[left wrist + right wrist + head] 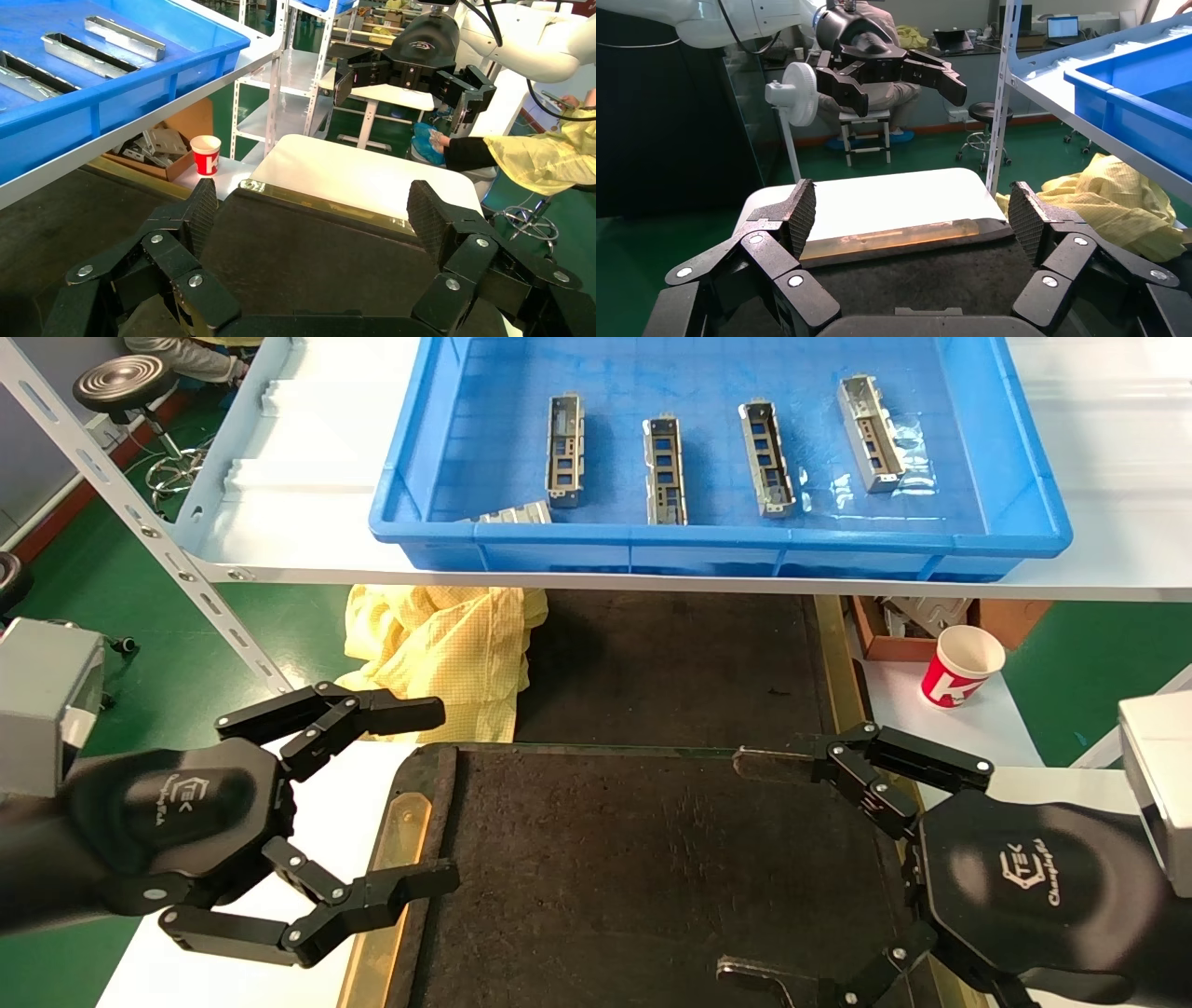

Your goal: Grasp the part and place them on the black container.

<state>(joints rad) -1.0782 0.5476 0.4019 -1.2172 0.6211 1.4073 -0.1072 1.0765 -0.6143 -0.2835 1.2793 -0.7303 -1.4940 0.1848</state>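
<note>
nearest, at 8 o'clock in the head view: left gripper (445, 795), fingers spread wide, holding nothing, hovering over the left brass-coloured strip of the black container (652, 859). at 4 o'clock: right gripper (750, 868), likewise spread wide and empty, above the container's right edge. between them: rough matte black tray, bare. farther, at 10 o'clock: crumpled yellow cloth (438, 649); at 2 o'clock, a red-and-white paper cup (962, 665). farthest, at 12 o'clock, well apart from both grippers, up on the white shelf (307, 514): blue bin (1024, 477) with a row of four slim silver-grey channel pieces, each showing rectangular cutouts. second from left, the part (665, 470), long axis running 12 to 6 o'clock, open side up. a fifth piece (510, 513) lying against the bin's near wall, tilted toward 2 o'clock.
</note>
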